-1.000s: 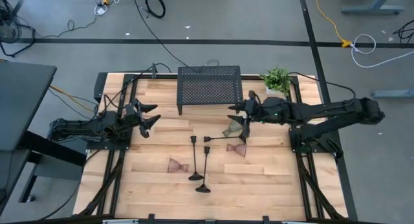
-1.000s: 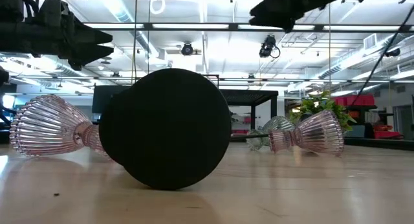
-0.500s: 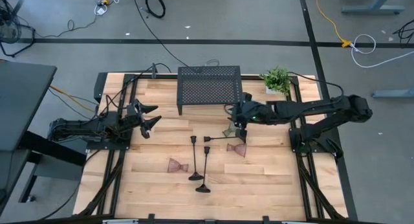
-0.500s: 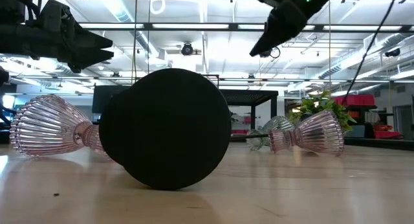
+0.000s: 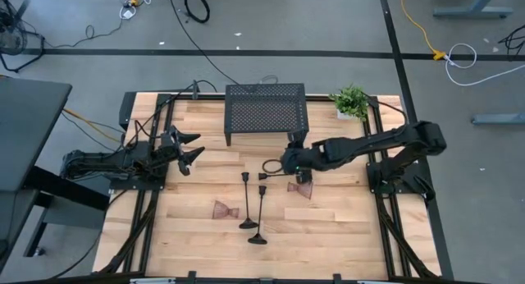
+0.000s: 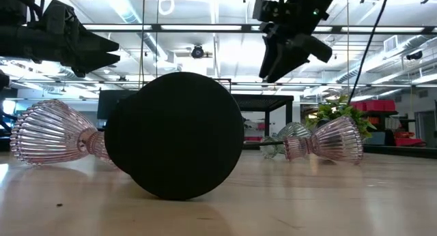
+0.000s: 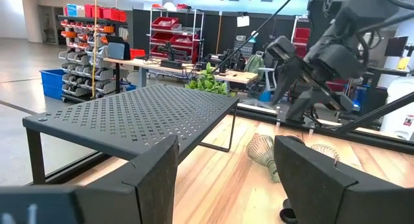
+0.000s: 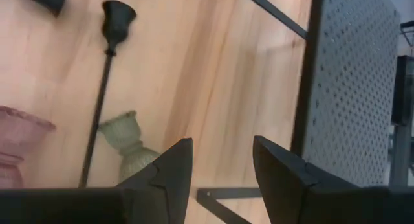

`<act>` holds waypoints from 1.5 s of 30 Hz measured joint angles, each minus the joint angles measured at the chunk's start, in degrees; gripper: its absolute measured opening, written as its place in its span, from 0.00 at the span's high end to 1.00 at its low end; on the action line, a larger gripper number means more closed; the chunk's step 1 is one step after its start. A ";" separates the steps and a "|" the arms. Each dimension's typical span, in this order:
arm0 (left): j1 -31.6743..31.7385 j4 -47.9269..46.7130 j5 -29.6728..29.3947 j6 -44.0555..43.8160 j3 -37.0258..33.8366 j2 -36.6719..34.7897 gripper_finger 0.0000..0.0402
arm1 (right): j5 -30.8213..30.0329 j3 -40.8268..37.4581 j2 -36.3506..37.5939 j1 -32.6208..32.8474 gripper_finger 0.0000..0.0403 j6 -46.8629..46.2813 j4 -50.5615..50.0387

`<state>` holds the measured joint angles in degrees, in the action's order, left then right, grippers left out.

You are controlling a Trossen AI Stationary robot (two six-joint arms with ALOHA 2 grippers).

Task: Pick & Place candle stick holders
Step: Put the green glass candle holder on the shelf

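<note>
right claw [image 5: 287,161] moved inward toward centre | fingers apart, holding nothing | green glass holder [image 8: 129,146] just beside it

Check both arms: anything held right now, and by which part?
Nothing is held. The right gripper hangs with open, empty jaws above the green glass holder beside the mesh rack. The left gripper waits open at the table's left side.

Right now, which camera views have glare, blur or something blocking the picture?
Low view: a black round base lies close to the lens and blocks the middle, and bright ceiling lights leave the right claw a silhouette. Left wrist view: the left claw looms large, dark and soft in the foreground. High view: evenly lit.
</note>
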<state>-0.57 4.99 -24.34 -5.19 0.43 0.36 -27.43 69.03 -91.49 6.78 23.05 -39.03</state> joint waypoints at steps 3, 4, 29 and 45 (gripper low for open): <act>0.00 -0.07 0.00 0.00 0.00 0.00 0.37 | 0.20 0.14 -2.20 1.28 0.60 0.00 -2.07; 0.01 -0.11 0.00 0.00 0.00 0.01 0.37 | -0.05 0.14 -2.64 1.68 0.60 -0.05 -2.86; -0.01 -0.46 0.00 -0.11 0.00 0.02 0.37 | 1.41 0.09 -11.64 1.11 0.60 -4.50 -4.82; -0.01 -0.52 0.00 -0.07 0.00 0.02 0.37 | 5.68 -3.63 -11.64 -1.19 0.60 -1.61 0.40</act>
<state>-0.57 4.48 -24.34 -5.26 0.43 0.38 -21.75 65.40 -103.13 5.58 21.43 -38.62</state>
